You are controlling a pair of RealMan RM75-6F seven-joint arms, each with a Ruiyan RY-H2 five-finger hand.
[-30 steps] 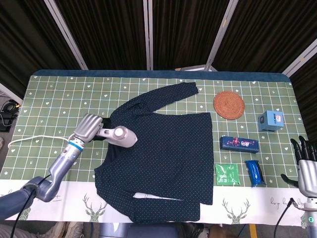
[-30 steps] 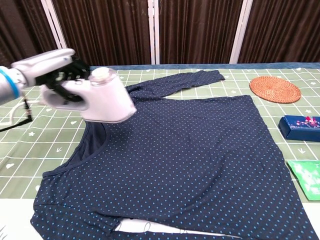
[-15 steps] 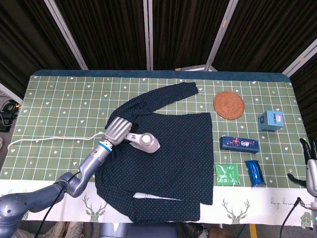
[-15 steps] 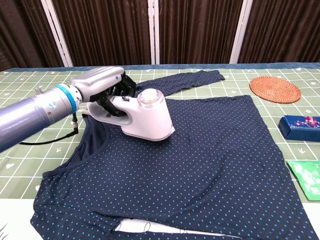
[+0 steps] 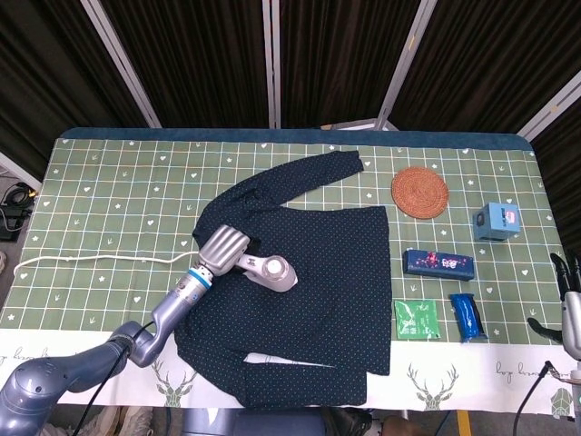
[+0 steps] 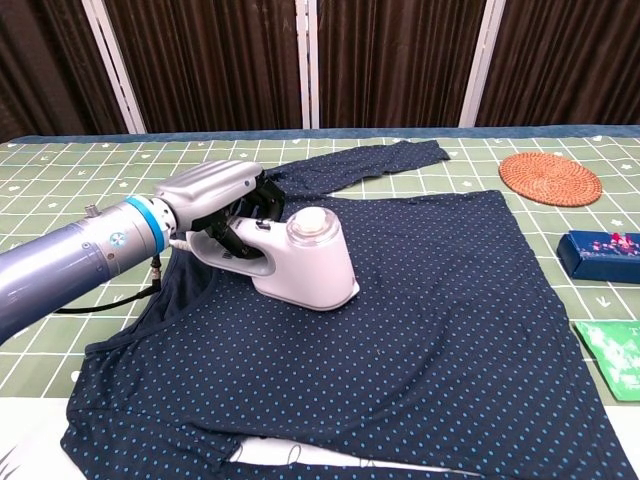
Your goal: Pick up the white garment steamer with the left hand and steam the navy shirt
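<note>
The navy dotted shirt (image 5: 309, 272) (image 6: 420, 330) lies spread flat across the middle of the table. My left hand (image 5: 223, 247) (image 6: 215, 200) grips the handle of the white garment steamer (image 5: 272, 271) (image 6: 305, 262), whose head rests on the shirt's left chest area, just right of the neckline. Its white cord (image 5: 91, 260) trails off to the left. My right hand (image 5: 568, 295) shows only at the right edge of the head view, off the table, its fingers apart and holding nothing.
Right of the shirt lie a round woven coaster (image 5: 419, 191) (image 6: 550, 178), a light blue box (image 5: 496, 221), a long dark blue box (image 5: 439, 263) (image 6: 600, 252), a green packet (image 5: 416, 320) (image 6: 612, 355) and a blue packet (image 5: 467, 315). Dark curtains hang behind the table.
My left hand has carried the steamer from the shirt's left edge rightward and down onto the fabric. My right hand has shifted slightly rightward at the frame edge.
</note>
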